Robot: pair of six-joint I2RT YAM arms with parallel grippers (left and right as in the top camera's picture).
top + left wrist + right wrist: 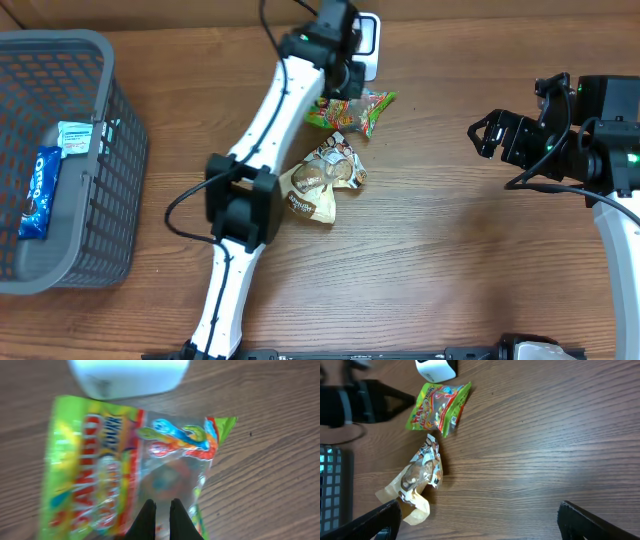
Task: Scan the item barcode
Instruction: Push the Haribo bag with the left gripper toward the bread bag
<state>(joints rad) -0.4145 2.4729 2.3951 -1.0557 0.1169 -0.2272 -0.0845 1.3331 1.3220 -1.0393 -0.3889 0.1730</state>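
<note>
Pickup step: left gripper [162,509] closed above the bag [100,475], lying just beside the scanner [130,375]. Next calls for picking it up, barcode toward scanner. Right gripper [477,512] idles agape

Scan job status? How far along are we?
Looks done: an Oreo pack and a small white packet lie in the basket. In hand: nothing yet; the left hand is closed above the gummy bag, beside the white scanner. Left: that scan, then the brown snack bag on the table. The right hand is open, off to the side.
</note>
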